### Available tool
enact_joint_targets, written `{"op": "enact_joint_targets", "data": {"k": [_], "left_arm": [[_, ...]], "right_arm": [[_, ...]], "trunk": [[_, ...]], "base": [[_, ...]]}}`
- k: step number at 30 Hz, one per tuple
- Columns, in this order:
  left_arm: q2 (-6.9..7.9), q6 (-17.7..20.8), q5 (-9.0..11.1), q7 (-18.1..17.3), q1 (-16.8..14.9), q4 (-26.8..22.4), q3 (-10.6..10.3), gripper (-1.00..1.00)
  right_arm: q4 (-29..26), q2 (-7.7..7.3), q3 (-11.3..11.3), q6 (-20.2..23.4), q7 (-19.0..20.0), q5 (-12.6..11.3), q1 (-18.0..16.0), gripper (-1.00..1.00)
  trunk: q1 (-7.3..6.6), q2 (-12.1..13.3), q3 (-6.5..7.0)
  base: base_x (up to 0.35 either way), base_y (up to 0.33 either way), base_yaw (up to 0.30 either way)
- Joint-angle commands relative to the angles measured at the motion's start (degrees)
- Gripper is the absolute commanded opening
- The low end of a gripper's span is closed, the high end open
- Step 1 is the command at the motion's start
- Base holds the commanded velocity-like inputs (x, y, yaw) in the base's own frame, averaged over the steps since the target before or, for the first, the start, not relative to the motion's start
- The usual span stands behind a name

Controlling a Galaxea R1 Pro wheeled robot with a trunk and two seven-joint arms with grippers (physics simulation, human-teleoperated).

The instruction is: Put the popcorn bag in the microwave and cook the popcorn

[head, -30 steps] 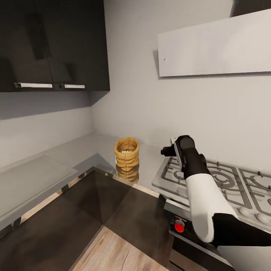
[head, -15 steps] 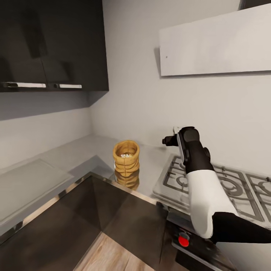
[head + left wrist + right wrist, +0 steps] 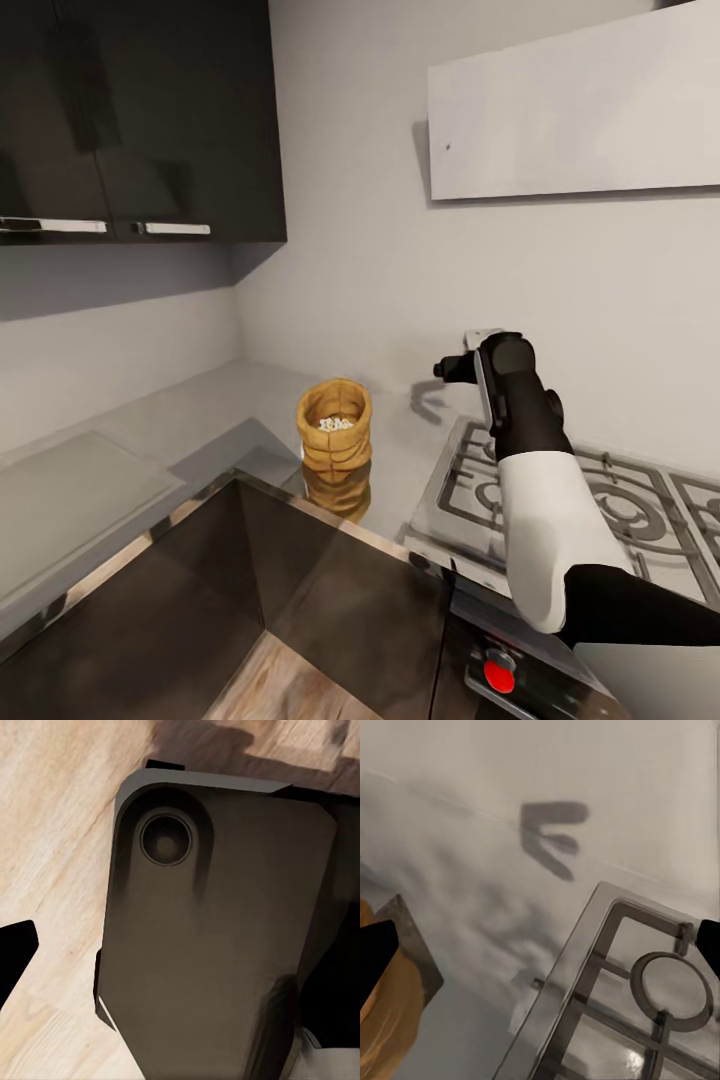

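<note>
Popcorn bag point(image 3: 334, 425): it stands upright on the countertop point(image 3: 215, 400), a little left of the frame centre in the head view, with pale kernels inside. Nothing touches it.
Right gripper point(image 3: 452, 368): I hold it raised at centre right of the head view, by the back left corner of the gas hob point(image 3: 560, 495), apart from the bag. In my right wrist view the two fingertips point(image 3: 376, 954) sit at opposite edges, so the jaws are spread wide and hold nothing.
Left gripper: I cannot tell its state.
Done: nothing yet, I judge; the bag is not picked.
Left: grasp the bag, carry it to the microwave, heat it.
</note>
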Motion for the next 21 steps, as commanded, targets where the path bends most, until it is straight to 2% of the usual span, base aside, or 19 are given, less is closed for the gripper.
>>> {"op": "enact_joint_targets", "data": {"k": [1,13,21], "left_arm": [[-0.01,-0.1,0.4,0.0,0.0,0.0,0.1,1.0],[-0.01,-0.1,0.4,0.0,0.0,0.0,0.1,1.0],[-0.01,-0.2,0.4,0.0,0.0,0.0,0.1,1.0]], "right_arm": [[-0.1,0.06,-0.2,0.2,0.5,0.6,-0.1,1.0],[-0.1,0.06,0.0,0.2,0.4,0.7,-0.1,1.0],[0.3,0.06,0.1,0.2,0.4,0.7,-0.1,1.0]], "trunk": [[0.0,0.0,-0.07],[0.0,0.0,-0.07],[0.0,0.0,-0.07]], "base": [[0.002,0.118,0.0],[0.0,0.291,0.0],[0.0,0.055,0.0]]}}
